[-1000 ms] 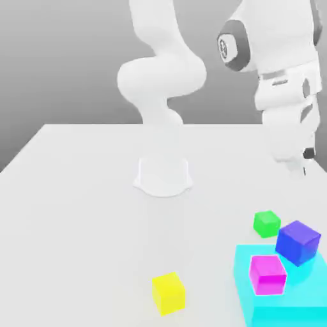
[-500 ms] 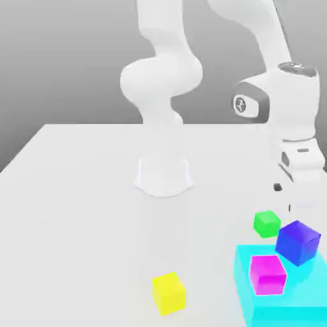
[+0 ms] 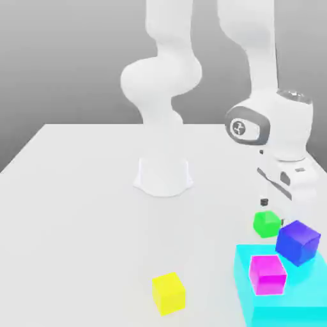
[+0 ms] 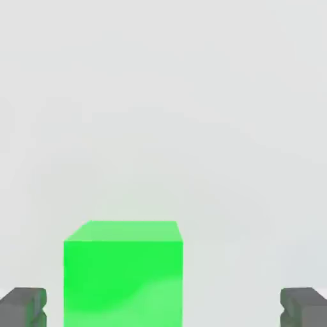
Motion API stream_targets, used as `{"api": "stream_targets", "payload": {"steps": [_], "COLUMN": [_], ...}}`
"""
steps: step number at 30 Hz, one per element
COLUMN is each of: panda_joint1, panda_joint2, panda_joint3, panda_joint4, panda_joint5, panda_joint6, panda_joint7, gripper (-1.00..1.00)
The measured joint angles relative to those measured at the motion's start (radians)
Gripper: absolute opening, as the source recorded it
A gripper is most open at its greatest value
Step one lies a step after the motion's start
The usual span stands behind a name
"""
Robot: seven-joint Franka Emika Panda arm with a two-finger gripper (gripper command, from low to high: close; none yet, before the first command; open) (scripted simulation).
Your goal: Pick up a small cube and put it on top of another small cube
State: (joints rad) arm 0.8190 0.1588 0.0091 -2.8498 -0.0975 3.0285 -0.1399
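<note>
My gripper (image 4: pixel 163 310) hangs spread wide above the small green cube (image 4: pixel 122 274) (untouched); the magenta cube (image 3: pixel 267 274) sits on the cyan block (image 3: pixel 300 306), lower right.

Exterior view, position: off the arm, raised above the bench (image 3: pixel 76 191), facing the arm's base (image 3: pixel 163 175) across the bench surface.
Exterior view, direction: angled downward; base near centre, green cube (image 3: pixel 266 222) at about 4 o'clock from it.
Exterior view, range: moderate; takes in the bench's near area, arm and all cubes.
Hand view, position: on the hand, between the end effector (image 4: pixel 163 308) fingertips (image 4: pixel 23 306).
Hand view, direction: facing the bench surface, fingertips set wide apart at either side of the cube.
Hand view, range: very close to the green cube (image 4: pixel 122 274).
Shared region: the green cube and the bare bench surface around it.
</note>
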Motion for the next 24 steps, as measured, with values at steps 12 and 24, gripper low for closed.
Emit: {"api": "stream_targets", "payload": {"steps": [12, 24], "panda_joint1": [0.015, -0.005], "panda_joint2": [0.117, -0.032], "panda_joint3": [-0.009, 0.007], "panda_joint4": [0.006, -0.005], "panda_joint5": [-0.008, 0.010], "panda_joint6": [0.093, -0.027], "panda_joint7": [0.020, -0.007], "gripper": [-1.00, -1.00]}}
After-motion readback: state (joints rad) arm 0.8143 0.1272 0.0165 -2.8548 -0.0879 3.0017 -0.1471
